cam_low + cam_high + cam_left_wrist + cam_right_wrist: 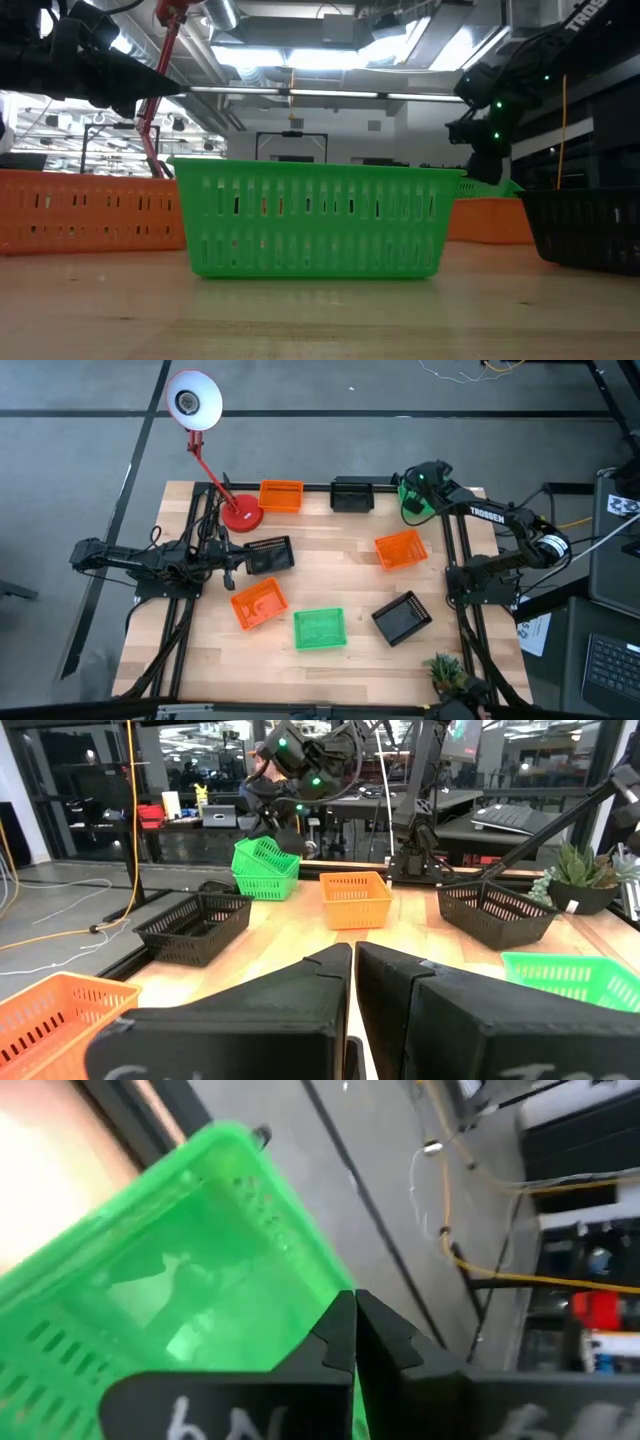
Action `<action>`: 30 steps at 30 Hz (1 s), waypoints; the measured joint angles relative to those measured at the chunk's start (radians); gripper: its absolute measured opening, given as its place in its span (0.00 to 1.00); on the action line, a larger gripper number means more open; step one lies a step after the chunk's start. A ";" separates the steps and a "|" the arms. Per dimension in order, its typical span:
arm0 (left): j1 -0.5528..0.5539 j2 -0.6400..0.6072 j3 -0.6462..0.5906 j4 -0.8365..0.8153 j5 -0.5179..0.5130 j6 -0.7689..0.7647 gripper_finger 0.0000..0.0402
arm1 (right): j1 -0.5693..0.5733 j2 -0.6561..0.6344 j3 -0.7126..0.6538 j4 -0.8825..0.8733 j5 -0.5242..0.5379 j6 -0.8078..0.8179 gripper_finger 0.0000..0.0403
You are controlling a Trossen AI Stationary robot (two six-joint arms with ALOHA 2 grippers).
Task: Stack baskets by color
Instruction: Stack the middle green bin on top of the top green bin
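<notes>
- Right gripper, at the upper right of the high view, has its fingers pinched shut on the rim of a green basket at the table's far right corner; the low view shows this basket tilted, and the left wrist view shows it resting in or on a second green one, though how well seated is unclear.
- Left gripper, left of centre, is closed with nothing visibly between its fingers, just beside a black basket.
- To do this step well, I judge the held basket should be levelled and its corners squared over the one beneath before the fingers part.
- Nearest in the low view stands a third green basket: shallow, rectangular, glossy plastic, walls pierced by upright slots.
- Orange baskets and black ones lie scattered on the pale wooden table.
- Beyond, at upper left, stands a red-based lamp.
</notes>
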 joint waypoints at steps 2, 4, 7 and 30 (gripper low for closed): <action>0.000 0.000 0.000 0.000 0.000 0.000 0.03 | 0.027 -0.013 0.020 -0.019 0.018 -0.005 0.00; 0.000 0.000 0.000 0.000 0.000 0.000 0.03 | 0.052 -0.024 0.039 -0.020 0.032 -0.005 0.00; 0.000 0.000 0.000 0.000 0.000 0.000 0.03 | 0.059 -0.022 0.041 0.073 0.061 -0.034 0.00; 0.000 0.000 0.000 -0.011 0.000 0.000 0.03 | 0.006 0.145 0.045 0.114 0.008 -0.064 0.00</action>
